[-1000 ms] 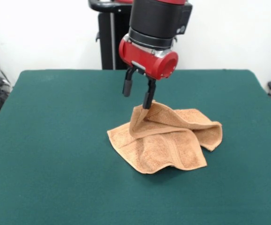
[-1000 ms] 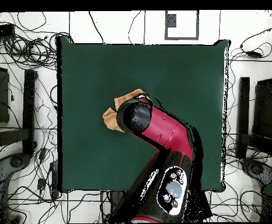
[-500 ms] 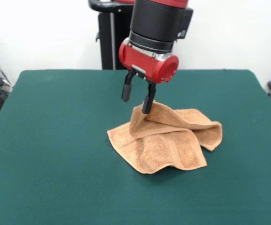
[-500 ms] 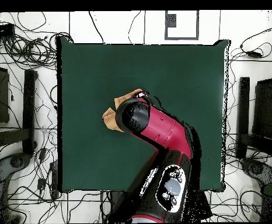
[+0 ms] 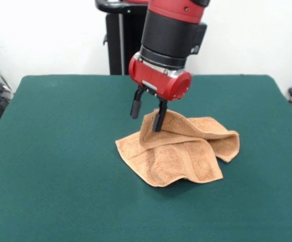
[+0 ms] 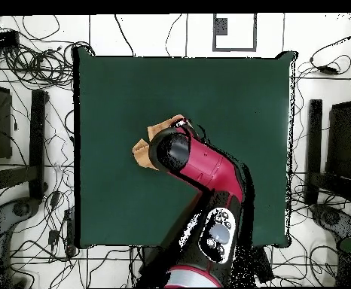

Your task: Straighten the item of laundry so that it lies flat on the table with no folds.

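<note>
The orange-tan towel (image 5: 183,148) lies crumpled and folded over itself near the middle of the dark green table (image 5: 60,166). A raised fold stands up at its back left. My gripper (image 5: 146,115) is open, just above that fold. One finger (image 5: 158,121) shows in front of the fold in the front view and the other finger (image 5: 134,108) hangs over bare table to the left. In the overhead view the arm covers most of the towel (image 6: 143,151), and the gripper is hidden under the arm.
The robot's black pedestal (image 5: 116,38) stands behind the table's far edge. Cables and equipment (image 6: 28,135) lie on the floor around the table in the overhead view.
The gripper has come down slightly toward the towel's raised fold and stayed open. The towel has not moved.
</note>
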Robot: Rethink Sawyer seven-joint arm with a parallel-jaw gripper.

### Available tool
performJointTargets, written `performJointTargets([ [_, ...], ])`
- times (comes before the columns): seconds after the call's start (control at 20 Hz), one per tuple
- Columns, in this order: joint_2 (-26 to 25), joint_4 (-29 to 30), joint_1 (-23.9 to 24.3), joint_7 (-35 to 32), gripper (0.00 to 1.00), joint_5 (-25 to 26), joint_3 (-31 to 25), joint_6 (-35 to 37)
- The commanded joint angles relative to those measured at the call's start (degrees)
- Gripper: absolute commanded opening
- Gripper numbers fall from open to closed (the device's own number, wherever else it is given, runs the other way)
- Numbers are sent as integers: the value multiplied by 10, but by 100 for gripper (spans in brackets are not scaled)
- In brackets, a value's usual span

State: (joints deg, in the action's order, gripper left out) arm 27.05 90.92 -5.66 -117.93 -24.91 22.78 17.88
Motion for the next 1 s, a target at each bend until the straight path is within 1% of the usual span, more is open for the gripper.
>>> performJointTargets([
  [0.05,-41,45,-6,-104,100,-5,-100,-33],
  [0.6,-33,57,-8,-93,100,6,-104,-33],
  [1.0,-34,53,-13,-67,100,28,-98,-21],
])
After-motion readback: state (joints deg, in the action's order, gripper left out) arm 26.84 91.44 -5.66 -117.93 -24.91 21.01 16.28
